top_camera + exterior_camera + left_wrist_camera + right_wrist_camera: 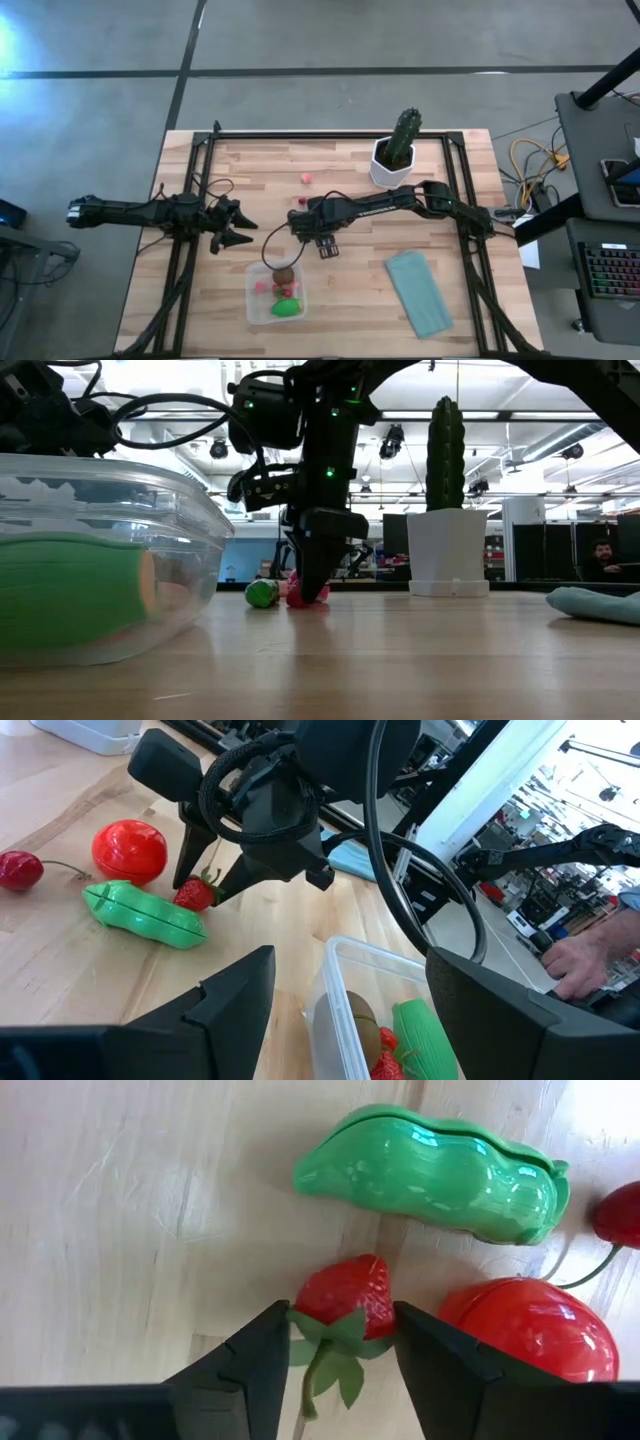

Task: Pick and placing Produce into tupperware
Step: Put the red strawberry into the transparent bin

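Wooden planks make up the table (340, 300), which stands on a grey floor in the high view. Nearest the lower edge of that picture, left of centre, sits the tupperware (277, 297) holding a green piece (286, 309), red bits (282, 291) and a brown round (284, 275); in the low view the same tub fills the left foreground (100, 550). To its right, at lower right, lies a teal cloth (420, 291).

Just beyond the tub, at picture centre, the right gripper (299, 228) reaches in from the right and points down at loose produce. Its wrist view shows a strawberry (345, 1302) between the two dark fingers (245, 1370), both touching the green leaves at its stem end, so the fingers are closing on it while it lies on the table. Just past the strawberry lie a pea pod (435, 1172), a tomato (525, 1330) and the edge of a cherry (620, 1215). From the left wrist view the same cluster shows under the right gripper (205, 885): strawberry (194, 894), pea pod (145, 914), tomato (129, 850), cherry (20, 870).

At mid-left the left gripper (232, 224) hovers beside the tub with its fingers (225, 1005) spread apart, holding nothing.

Farther up the table a small pink piece (306, 179) lies alone, and a cactus (404, 140) in a white pot stands near the far edge. A person's hand (580, 955) shows in the room beyond.
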